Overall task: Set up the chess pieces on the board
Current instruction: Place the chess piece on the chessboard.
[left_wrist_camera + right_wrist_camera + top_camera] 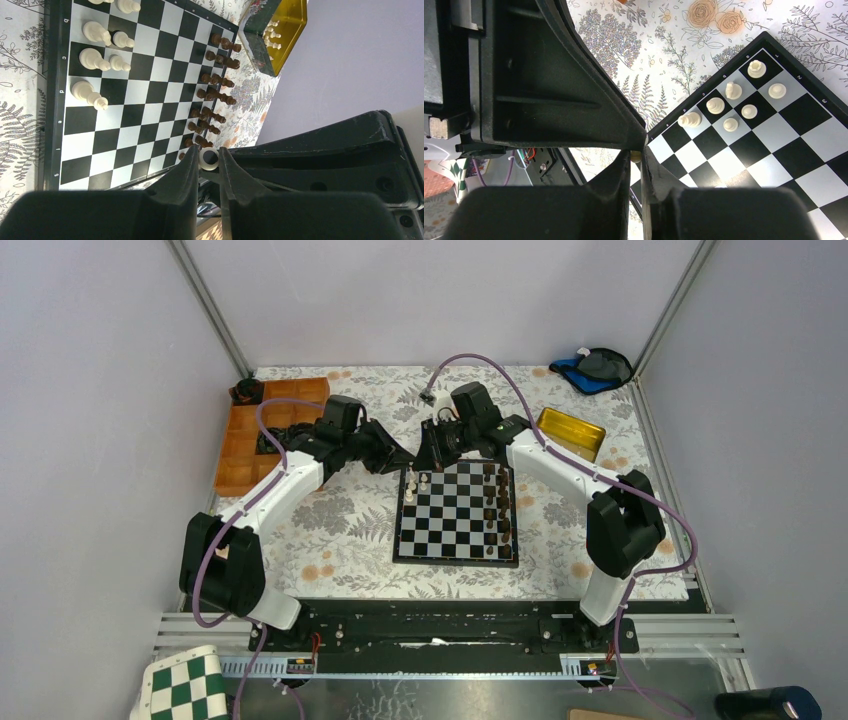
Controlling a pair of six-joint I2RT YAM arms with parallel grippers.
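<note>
While the left claw (pixel 208 160) and right claw (pixel 636 155) meet, one cream chess piece (pixel 209 157) sits pinched between them

Since its fingers (pixel 187 180) stand close together with the cream chess piece between their tips, the left claw looks clamped on it. The piece's round base faces the left wrist camera. From the other side the right claw is also nearly closed, with a sliver of the same cream showing between its tips. Both appear to grip the one piece, tip to tip, just over the far left corner of the board (pixel 455 525).

Near that corner, several cream pieces (pixel 715 105) stand in two short rows on the board's left-hand squares. Across the board, dark brown pieces (pixel 497 505) fill two rows along its right side. The board lies on the floral desk (pixel 330 540). A yellow tray (pixel 571 433) holding more cream pieces lies beyond its far right corner. An orange tray (pixel 262 435) lies well apart to the left.
</note>
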